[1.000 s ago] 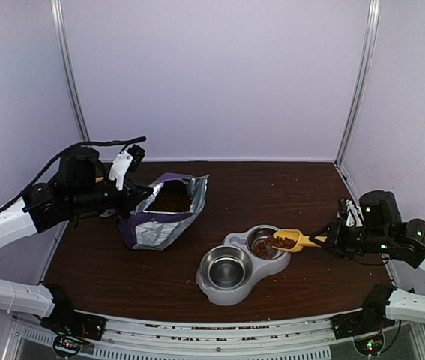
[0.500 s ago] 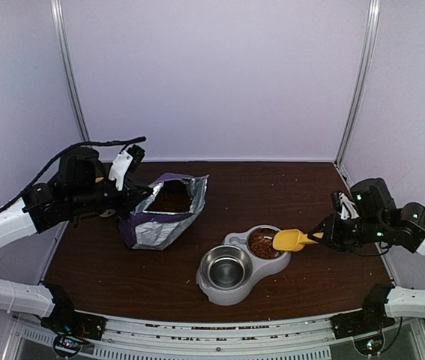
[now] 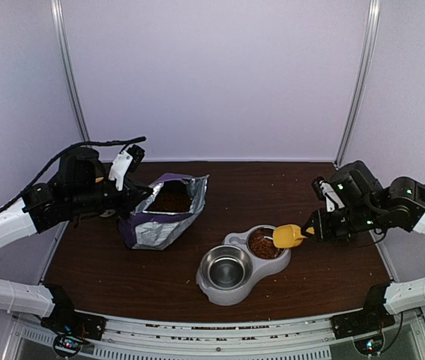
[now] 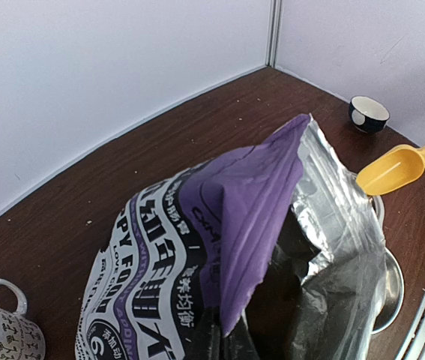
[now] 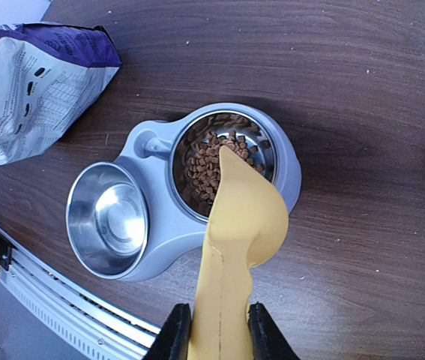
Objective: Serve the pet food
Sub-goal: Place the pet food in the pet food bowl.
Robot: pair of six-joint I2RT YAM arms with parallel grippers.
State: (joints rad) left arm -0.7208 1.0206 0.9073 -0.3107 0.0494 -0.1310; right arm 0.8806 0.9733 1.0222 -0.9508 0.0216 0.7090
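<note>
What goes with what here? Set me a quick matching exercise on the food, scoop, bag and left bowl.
Things:
1 pet food
2 yellow scoop
3 bag
4 left bowl

States:
a empty
b open-mouthed, standing at the left
c held by the right gripper, tipped
d in the right bowl

Pairs: 1-d, 2-c, 3-b, 4-a

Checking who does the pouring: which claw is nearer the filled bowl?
Right. The right claw holds the scoop over the bowl; the left claw grips the bag, farther off.
</note>
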